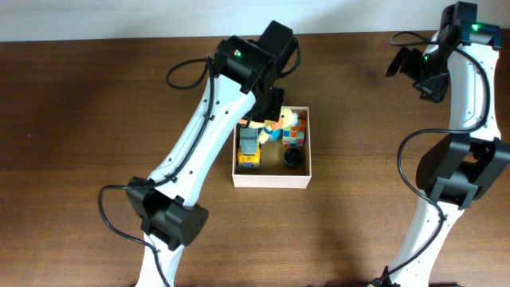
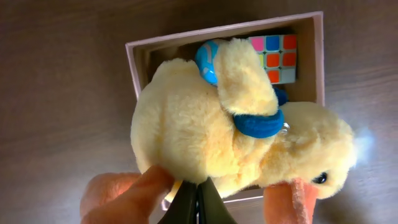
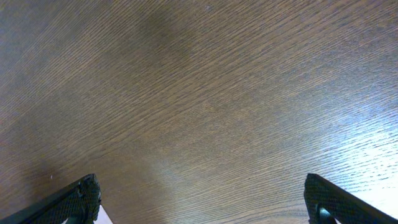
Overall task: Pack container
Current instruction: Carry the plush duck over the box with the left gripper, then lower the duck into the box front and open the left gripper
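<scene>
A yellow plush duck (image 2: 205,130) with a blue collar, orange beak and orange feet hangs just above the container (image 2: 132,65), a shallow square box, white outside and tan inside. My left gripper (image 2: 199,202) is shut on the fur at the duck's underside. In the overhead view the left gripper (image 1: 271,108) hovers over the back of the container (image 1: 271,180) and hides most of the duck (image 1: 279,123). My right gripper (image 3: 202,199) stands wide open over bare wood, with nothing between its fingers, far off at the back right (image 1: 408,64).
Inside the box lie a yellow toy truck (image 1: 249,153), a colour cube (image 1: 294,132) and a small black round thing (image 1: 292,159). The cube (image 2: 277,59) and a blue patterned toy (image 2: 205,61) show behind the duck. Brown wooden table (image 1: 96,104) surrounds the box.
</scene>
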`<state>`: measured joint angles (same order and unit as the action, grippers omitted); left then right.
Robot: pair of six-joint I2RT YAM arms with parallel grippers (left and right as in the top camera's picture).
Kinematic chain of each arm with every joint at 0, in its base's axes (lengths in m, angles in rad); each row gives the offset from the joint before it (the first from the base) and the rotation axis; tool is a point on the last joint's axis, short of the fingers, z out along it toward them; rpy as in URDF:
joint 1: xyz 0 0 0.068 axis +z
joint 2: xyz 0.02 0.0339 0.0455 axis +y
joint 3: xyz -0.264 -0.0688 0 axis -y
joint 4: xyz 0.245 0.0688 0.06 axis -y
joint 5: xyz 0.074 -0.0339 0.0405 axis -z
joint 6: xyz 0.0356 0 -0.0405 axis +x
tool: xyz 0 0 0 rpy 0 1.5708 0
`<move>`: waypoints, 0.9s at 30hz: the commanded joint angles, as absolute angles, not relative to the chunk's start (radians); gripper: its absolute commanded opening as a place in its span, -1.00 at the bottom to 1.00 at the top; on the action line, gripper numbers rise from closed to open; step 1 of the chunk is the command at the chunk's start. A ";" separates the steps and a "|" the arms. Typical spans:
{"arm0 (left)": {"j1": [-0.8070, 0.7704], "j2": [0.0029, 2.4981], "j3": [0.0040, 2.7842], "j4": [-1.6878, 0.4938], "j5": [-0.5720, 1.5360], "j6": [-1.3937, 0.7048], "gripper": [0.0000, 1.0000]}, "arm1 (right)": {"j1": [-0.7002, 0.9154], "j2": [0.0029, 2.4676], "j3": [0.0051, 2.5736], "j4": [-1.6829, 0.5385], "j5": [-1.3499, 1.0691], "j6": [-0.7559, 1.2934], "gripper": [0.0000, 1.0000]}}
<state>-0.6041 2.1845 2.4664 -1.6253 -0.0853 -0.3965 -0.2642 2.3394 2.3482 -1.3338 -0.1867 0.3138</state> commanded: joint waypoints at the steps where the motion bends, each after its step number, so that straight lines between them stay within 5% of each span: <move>1: -0.620 2.194 2.488 -1.620 -0.072 -0.500 -0.96 | -0.264 2.314 2.343 -1.333 -0.199 0.316 0.97; 27: -0.680 2.341 2.433 -1.669 0.168 -0.571 -0.96 | -0.264 2.314 2.343 -1.333 -0.199 0.316 0.97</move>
